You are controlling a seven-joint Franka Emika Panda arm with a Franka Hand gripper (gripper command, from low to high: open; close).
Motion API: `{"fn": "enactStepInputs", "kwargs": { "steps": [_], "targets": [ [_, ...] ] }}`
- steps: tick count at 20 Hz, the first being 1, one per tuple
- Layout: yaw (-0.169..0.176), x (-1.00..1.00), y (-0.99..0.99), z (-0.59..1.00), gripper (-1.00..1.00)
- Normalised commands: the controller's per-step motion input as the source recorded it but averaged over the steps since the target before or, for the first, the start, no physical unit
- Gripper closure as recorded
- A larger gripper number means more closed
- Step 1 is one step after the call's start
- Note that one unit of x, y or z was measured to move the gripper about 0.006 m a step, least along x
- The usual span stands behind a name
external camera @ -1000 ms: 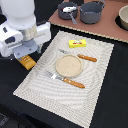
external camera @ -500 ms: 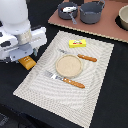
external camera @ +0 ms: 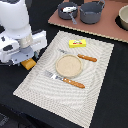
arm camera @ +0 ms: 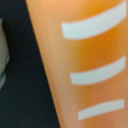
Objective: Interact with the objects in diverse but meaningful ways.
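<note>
Orange-gold filled the wrist view: the bread loaf (arm camera: 87, 65), three pale score marks across its crust, pressed right up to the lens. In the exterior view the same loaf (external camera: 29, 63) poked out under the white arm's head at the mat's edge on the exterior view's left. Gripper (external camera: 26, 59) partly hidden by the arm body, but it was open, not closed on the loaf. Outward on the striped placemat (external camera: 95, 92): round tan plate (external camera: 67, 65) at centre, fork (external camera: 65, 79) touching its near side, knife (external camera: 80, 56) on its far side, yellow butter block (external camera: 77, 43) just beyond the knife. On the brown board behind, two grey pots (external camera: 91, 12). Judged progress: loaf handling under way, place setting apparently laid; butter and pots untouched.
</note>
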Motion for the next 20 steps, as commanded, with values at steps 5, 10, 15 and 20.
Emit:
{"fn": "enactStepInputs", "kwargs": {
  "steps": [5,10,15,20],
  "targets": [
    [0.000,-0.36,-0.05,-0.04,1.00],
    [-0.008,-0.59,-0.22,0.16,1.00],
    [-0.092,0.23,-0.08,1.00,1.00],
    [-0.009,0.86,0.00,1.00,1.00]
  ]
}}
